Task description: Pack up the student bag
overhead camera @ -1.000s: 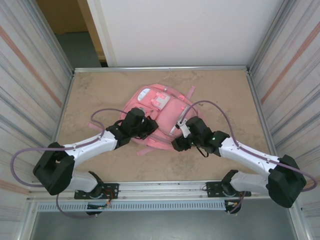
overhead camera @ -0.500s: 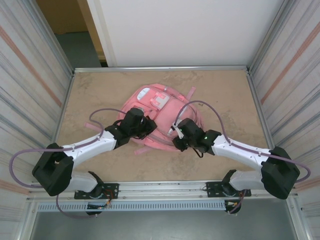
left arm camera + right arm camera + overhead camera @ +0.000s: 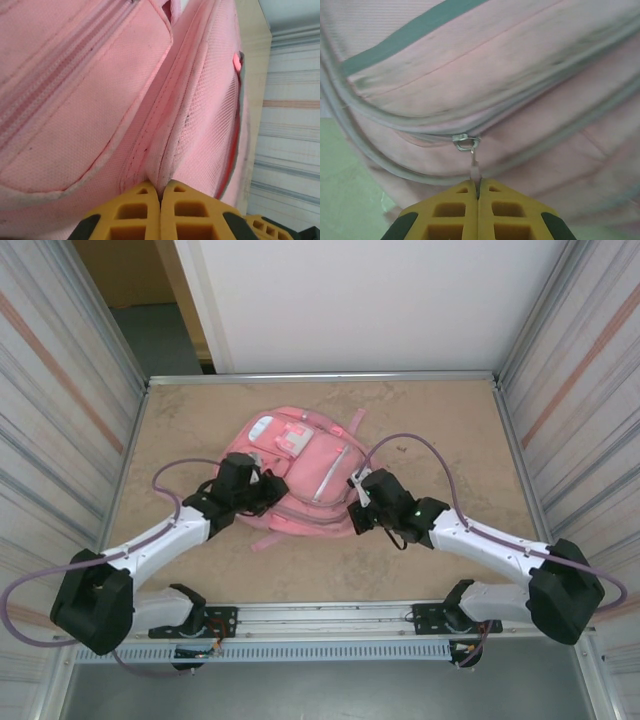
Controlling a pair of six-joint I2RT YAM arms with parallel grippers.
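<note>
The left gripper [image 3: 160, 192] is pressed closed on a ridge of pink fabric at a pocket seam of the student bag [image 3: 300, 465], with its arm reaching in from the bag's left side. The right gripper [image 3: 478, 186], fingers together, pinches the metal zipper pull [image 3: 473, 162] at the bag's right edge, its arm low over the table [image 3: 450, 430]. The bag lies flat, pockets up, mid-table. Fabric hides its inside, and the blurred right wrist view makes the zip track hard to follow.
</note>
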